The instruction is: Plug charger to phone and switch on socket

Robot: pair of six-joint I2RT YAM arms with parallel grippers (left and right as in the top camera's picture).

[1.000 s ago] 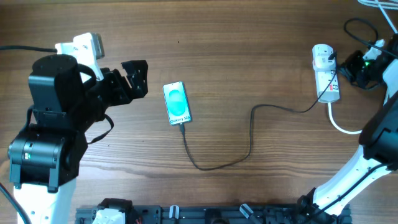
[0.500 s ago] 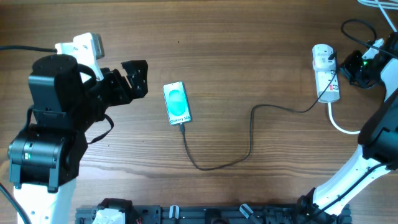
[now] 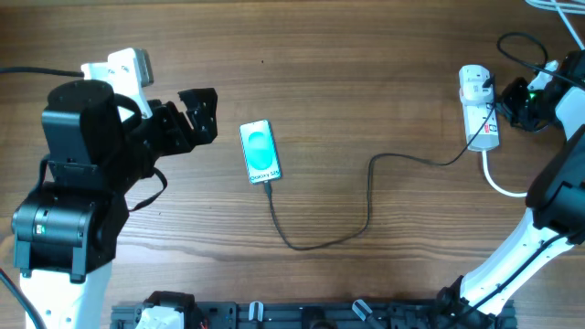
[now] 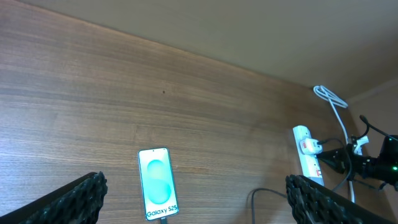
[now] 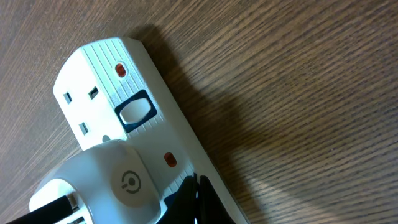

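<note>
The phone lies flat at centre-left, teal screen up; it also shows in the left wrist view. The thin black charger cable runs from the phone's near end in a loop to the white socket strip at the far right, where a white adapter is plugged in. My left gripper is open and empty, left of the phone. My right gripper is shut, its tips pressed on the socket strip beside the adapter, below a red mark.
A white camera mount sits on the left arm. A free outlet with its own rocker switch is at the strip's far end. The strip's white lead trails toward the right arm. Loose black and white cables lie at the far right corner.
My right gripper has edged slightly down, closer onto the socket strip. The left arm, phone and cable have not moved.
</note>
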